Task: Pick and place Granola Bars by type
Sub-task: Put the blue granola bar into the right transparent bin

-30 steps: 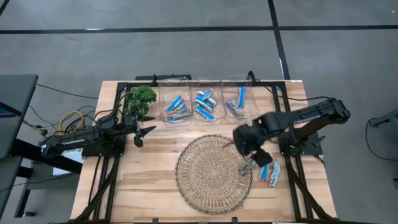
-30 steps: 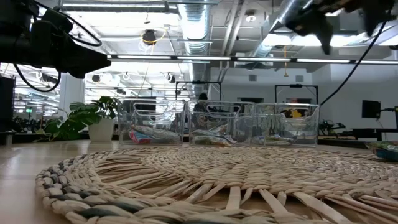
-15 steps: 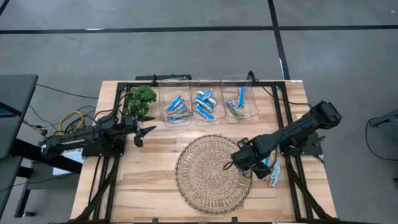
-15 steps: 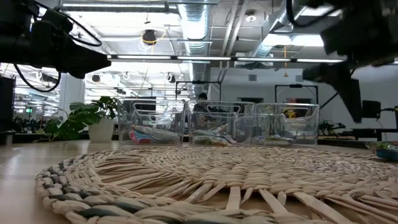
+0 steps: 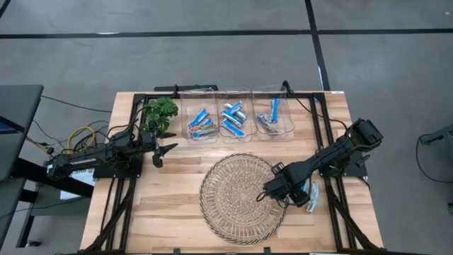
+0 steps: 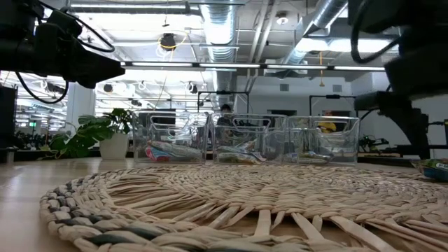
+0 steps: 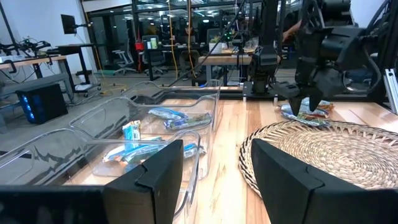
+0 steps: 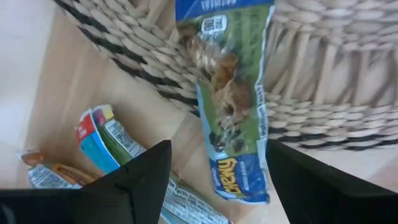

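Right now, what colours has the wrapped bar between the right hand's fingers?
Green and blue wrapped bar, clearest in right wrist view.

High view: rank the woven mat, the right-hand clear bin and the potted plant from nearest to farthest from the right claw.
1. Woven mat: the right claw hovers over its right edge.
2. Right-hand clear bin: at the table's back, right of centre.
3. Potted plant: back left.

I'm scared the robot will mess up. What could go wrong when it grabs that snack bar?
The granola bar lies half on the wicker mat, half off its rim, so it might tip or slide as the open right gripper closes. Other bars lie close beside it and could get bumped or grabbed along.
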Controlling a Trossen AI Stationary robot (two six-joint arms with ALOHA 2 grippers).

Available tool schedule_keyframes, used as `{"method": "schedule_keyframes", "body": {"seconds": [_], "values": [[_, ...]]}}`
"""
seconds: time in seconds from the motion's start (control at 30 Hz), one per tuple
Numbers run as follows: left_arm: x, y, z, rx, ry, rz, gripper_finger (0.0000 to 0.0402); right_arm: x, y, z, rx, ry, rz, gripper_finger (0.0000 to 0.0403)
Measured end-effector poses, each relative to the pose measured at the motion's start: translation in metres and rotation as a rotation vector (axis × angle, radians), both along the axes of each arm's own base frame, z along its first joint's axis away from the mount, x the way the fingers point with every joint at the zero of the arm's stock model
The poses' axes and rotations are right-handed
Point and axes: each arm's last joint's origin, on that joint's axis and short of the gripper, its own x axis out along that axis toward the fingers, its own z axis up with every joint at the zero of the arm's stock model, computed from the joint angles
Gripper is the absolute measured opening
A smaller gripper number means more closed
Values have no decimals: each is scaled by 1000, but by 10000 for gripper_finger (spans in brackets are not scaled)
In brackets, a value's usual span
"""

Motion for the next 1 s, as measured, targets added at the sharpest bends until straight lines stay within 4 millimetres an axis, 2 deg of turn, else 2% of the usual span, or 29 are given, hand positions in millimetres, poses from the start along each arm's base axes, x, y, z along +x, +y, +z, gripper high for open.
{"method": "schedule_keyframes", "body": {"seconds": [0.13,0.33,0.53,0.77,1.0], "values": [[0,0,0,0,0,0,183,-4,1,-11,6,-20,7,253],[0,0,0,0,0,0,183,-3,-2,-14,-48,-54,-47,244],[0,0,0,0,0,-1,183,-5,-2,-16,-49,-50,-54,191],[0,0,0,0,0,0,183,-1,-5,-16,-45,-68,-139,118],[0,0,0,0,0,0,183,3,-4,-10,-3,-139,-196,76]]}}
